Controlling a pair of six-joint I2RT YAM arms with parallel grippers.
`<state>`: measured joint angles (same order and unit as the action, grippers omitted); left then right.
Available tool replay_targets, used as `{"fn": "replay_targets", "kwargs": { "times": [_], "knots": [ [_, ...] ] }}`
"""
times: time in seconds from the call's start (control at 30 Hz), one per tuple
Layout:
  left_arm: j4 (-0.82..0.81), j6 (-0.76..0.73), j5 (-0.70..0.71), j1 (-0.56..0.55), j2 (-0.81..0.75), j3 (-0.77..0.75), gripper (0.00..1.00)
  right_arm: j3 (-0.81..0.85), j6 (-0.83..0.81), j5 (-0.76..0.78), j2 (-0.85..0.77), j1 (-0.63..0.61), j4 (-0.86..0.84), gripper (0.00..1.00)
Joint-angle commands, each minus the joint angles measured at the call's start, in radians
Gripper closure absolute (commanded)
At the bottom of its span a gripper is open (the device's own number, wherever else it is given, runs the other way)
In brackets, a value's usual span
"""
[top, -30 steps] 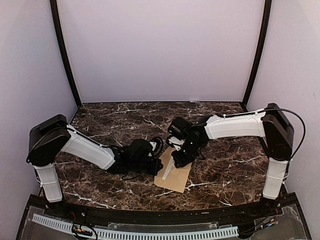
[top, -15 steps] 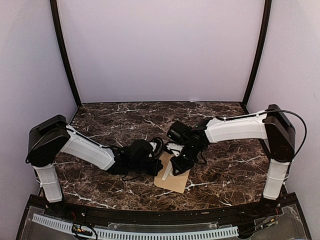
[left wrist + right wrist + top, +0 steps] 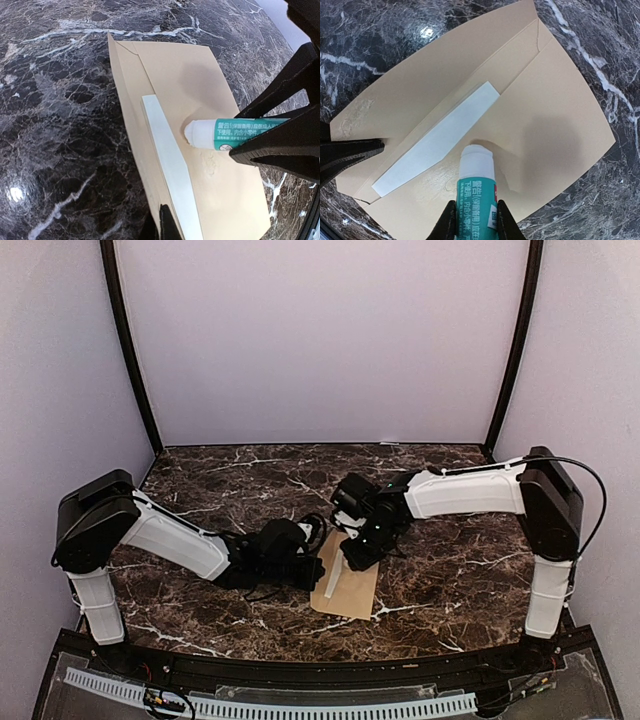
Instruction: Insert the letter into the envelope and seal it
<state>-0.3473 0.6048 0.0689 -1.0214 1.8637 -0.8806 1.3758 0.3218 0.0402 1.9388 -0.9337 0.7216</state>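
Lying flat on the marble table point(image 3: 450, 570), the envelope point(image 3: 560, 115) sits between the two grippers with its flap spread open; a pale strip point(image 3: 435, 140) runs along the fold; the right gripper point(image 3: 475, 220) pinches a teal glue stick point(image 3: 476, 175), jaws narrowly parted around the barrel, white tip against the paper; the left gripper point(image 3: 162, 222), fingers pressed together, rests at the envelope's edge beside the strip; bare marble shows beyond the far and side edges.
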Motion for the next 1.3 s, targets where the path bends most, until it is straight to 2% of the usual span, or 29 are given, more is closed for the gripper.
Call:
{"fn": "replay_targets", "kwargs": {
  "times": [0.0, 0.23, 0.37, 0.57, 0.77, 1.03, 1.27],
  "knots": [
    [0.029, -0.013, 0.011, -0.008, -0.043, 0.011, 1.00, -0.071, -0.032, -0.122, 0.023, -0.035, 0.068, 1.00],
    [0.027, -0.027, -0.002, -0.009, -0.043, 0.008, 1.00, -0.093, -0.024, -0.270, -0.029, -0.050, 0.073, 1.00],
    [0.033, -0.032, 0.002, -0.013, -0.043, 0.006, 1.00, -0.093, -0.025, -0.285, -0.017, -0.050, 0.082, 1.00],
    [0.051, -0.040, 0.020, -0.018, -0.046, 0.007, 1.00, -0.114, -0.003, -0.207, -0.058, -0.020, 0.110, 1.00],
    [0.052, -0.070, 0.011, -0.028, -0.046, 0.000, 1.00, -0.107, 0.025, -0.024, -0.019, 0.021, 0.090, 1.00],
    [0.059, -0.095, 0.002, -0.043, -0.025, -0.021, 1.00, -0.033, 0.009, 0.069, 0.058, 0.056, 0.019, 1.00],
    [0.057, -0.103, -0.004, -0.048, -0.017, -0.026, 1.00, -0.025, -0.003, 0.104, 0.058, 0.061, -0.079, 1.00]
  ]
}}
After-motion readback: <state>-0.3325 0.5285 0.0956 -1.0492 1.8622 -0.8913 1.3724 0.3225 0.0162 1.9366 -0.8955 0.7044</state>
